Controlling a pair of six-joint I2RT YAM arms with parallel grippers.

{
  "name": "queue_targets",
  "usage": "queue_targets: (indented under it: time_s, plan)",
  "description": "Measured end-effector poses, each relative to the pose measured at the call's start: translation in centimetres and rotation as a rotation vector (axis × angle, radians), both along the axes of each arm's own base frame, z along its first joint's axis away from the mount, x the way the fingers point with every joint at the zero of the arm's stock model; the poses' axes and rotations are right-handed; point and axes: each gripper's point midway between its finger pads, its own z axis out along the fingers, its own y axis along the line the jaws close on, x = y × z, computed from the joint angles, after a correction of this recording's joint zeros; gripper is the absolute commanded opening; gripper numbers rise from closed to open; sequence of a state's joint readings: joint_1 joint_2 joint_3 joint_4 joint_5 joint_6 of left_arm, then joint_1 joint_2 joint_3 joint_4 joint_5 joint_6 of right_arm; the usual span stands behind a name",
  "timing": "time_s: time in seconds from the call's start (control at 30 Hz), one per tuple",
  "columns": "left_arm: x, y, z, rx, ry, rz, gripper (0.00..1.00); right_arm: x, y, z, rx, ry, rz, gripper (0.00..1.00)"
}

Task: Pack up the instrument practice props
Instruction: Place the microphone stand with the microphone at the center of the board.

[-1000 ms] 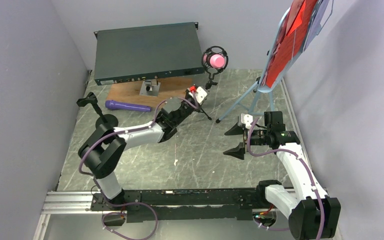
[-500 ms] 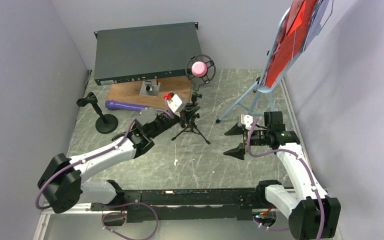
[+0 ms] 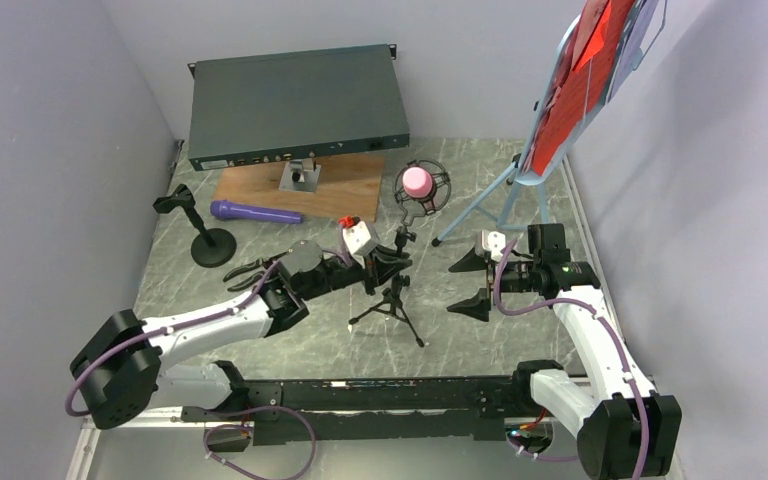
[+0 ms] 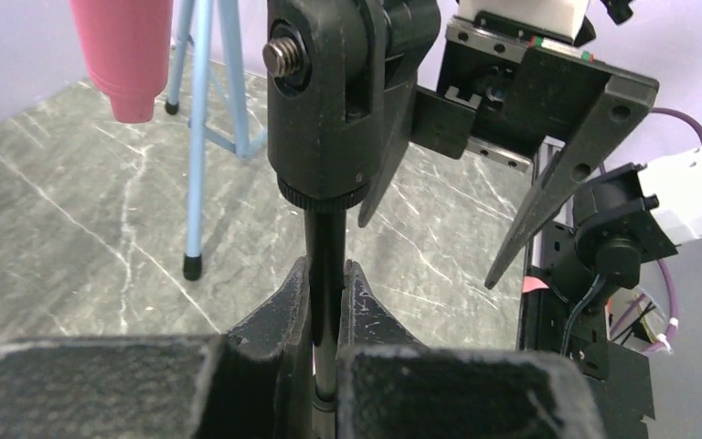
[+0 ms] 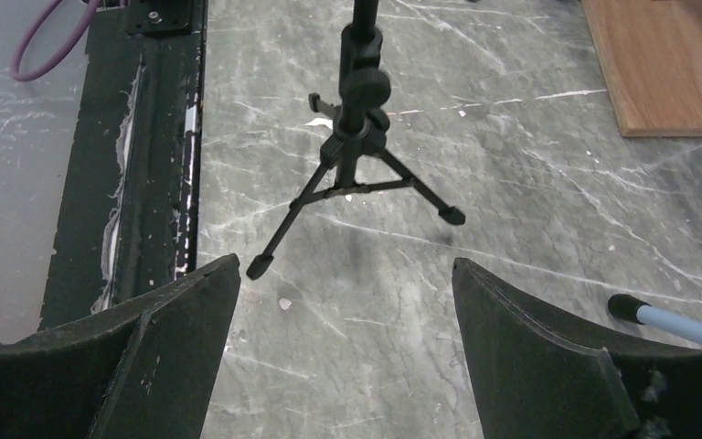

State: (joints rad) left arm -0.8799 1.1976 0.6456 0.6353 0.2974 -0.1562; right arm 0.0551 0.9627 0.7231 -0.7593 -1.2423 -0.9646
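Black plastic and thin metal make up the tripod mic holder [image 3: 390, 300], and the left gripper [image 3: 378, 262] is closed narrow on its stem. In the left wrist view both fingers [image 4: 294, 293] press the rod just below the swivel head. The holder stands roughly upright near the middle of the counter [image 3: 290, 340], between the two arms, with the pink microphone [image 3: 416, 181] sitting in the ring cradle at its top. Its three legs are spread. The right wrist view shows a soft shadow beneath them, so the feet may hang just off the stone, though that cannot be told for sure. The right gripper [image 3: 472, 282] is spread wide and holds nothing. It sits just to the right of the holder, with its fingers pointing toward it. Beyond it, at the far right, the light-blue music stand [image 3: 498, 195] rests on its own three legs and carries the red sheets [image 3: 572, 90] on its tilted desk. On the far left the purple microphone [image 3: 256, 211] lies flat just in front of the wooden board [image 3: 260, 187]. The round-base holder [image 3: 207, 240] stands near that microphone's left end. The dark green box [image 3: 295, 100] sits behind the board, against the back wall.
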Motion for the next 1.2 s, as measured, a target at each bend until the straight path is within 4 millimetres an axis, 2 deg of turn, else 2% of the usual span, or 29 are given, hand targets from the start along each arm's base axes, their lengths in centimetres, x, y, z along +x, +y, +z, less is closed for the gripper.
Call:
queue_targets:
  time_s: [0.27,0.47,0.77,0.9,1.2]
  plan:
    - [-0.4,-2.0,-2.0,-0.017,-0.006,-0.004,0.00,-0.1,0.1,0.1,0.006,-0.005,0.008,0.89]
    - [0.9,-2.8,-1.7,-0.070,-0.062,0.057,0.00,-0.2,0.1,0.1,0.012,-0.003,0.013,0.89]
    - [2.4,-4.0,-2.5,-0.073,-0.082,0.093,0.01,-0.3,0.2,0.2,0.017,-0.003,0.017,0.89]
    - [2.5,-4.2,-2.5,-0.070,-0.084,0.093,0.14,-0.3,0.2,0.2,0.018,-0.002,0.017,0.89]
    - [2.8,-4.4,-2.1,-0.055,-0.071,0.096,0.56,-0.3,0.2,0.3,0.021,0.004,0.016,0.89]
